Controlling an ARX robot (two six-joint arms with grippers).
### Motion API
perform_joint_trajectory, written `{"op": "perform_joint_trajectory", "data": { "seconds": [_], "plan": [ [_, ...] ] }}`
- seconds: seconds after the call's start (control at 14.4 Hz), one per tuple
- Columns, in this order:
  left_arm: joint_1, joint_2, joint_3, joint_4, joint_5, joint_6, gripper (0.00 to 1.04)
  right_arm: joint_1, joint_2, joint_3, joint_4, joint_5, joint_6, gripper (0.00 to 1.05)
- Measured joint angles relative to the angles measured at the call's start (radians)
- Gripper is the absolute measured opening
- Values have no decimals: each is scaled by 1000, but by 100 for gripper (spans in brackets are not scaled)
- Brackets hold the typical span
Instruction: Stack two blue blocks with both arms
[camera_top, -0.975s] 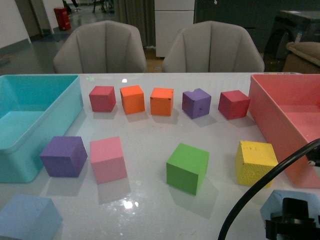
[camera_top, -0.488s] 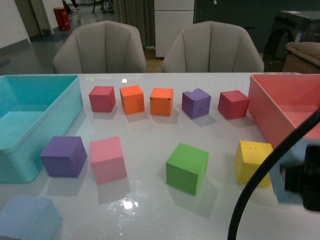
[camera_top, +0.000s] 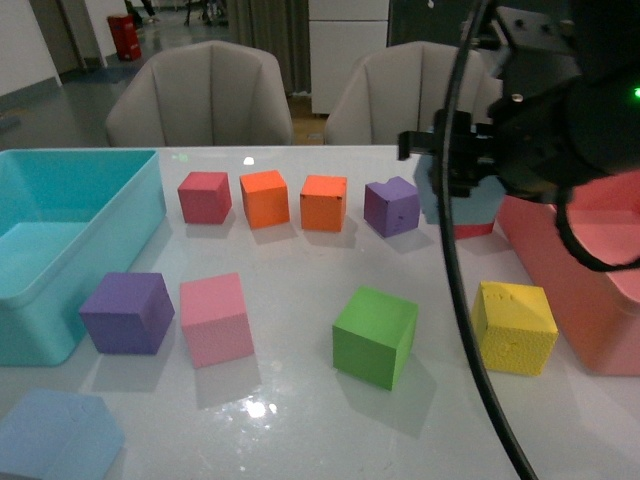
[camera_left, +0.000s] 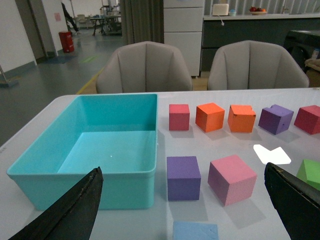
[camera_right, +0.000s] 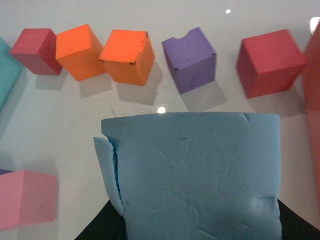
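Turquoise bin (camera_top: 60, 230) is occupying the far-left of the white bench (camera_top: 300, 270). Resting blue block (camera_top: 55, 435) is lying at the near-left corner, in front of the bin; in the left wrist view it (camera_left: 195, 230) is sitting on the bench just ahead of the left gripper (camera_left: 185, 205), roughly centred in the gap, touching neither of the fingers (camera_left: 75, 210), which are spreading wide with nothing between them. Purple cube (camera_top: 127, 312) and pink cube (camera_top: 216, 318) are standing side by side beyond it. Back row is running red cube (camera_top: 205, 196), two orange cubes (camera_top: 265, 198), notched purple cube (camera_top: 392, 206). Green cube (camera_top: 375, 335) is sitting mid-bench. Held blue block (camera_top: 478, 205) is hanging clear of the bench above the right end of the back row, the right gripper (camera_top: 470, 160) clenching it; in the right wrist view its black fingers (camera_right: 102, 227) are pressing opposite sides of the block (camera_right: 200, 175). Yellow cube (camera_top: 514, 327) is resting beside the pink-red bin (camera_top: 590, 300) at far right.
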Motion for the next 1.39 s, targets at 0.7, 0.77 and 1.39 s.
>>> {"op": "perform_joint_trajectory", "data": {
  "seconds": [0.7,0.77,1.39],
  "plan": [
    [0,0,0,0,0,0,98,151,550,670,-359,19,139,44],
    [0,0,0,0,0,0,98,151,569,700,-383,35,150,44],
    [0,0,0,0,0,0,98,158,707,879,-527,60,235,44]
  ]
}}
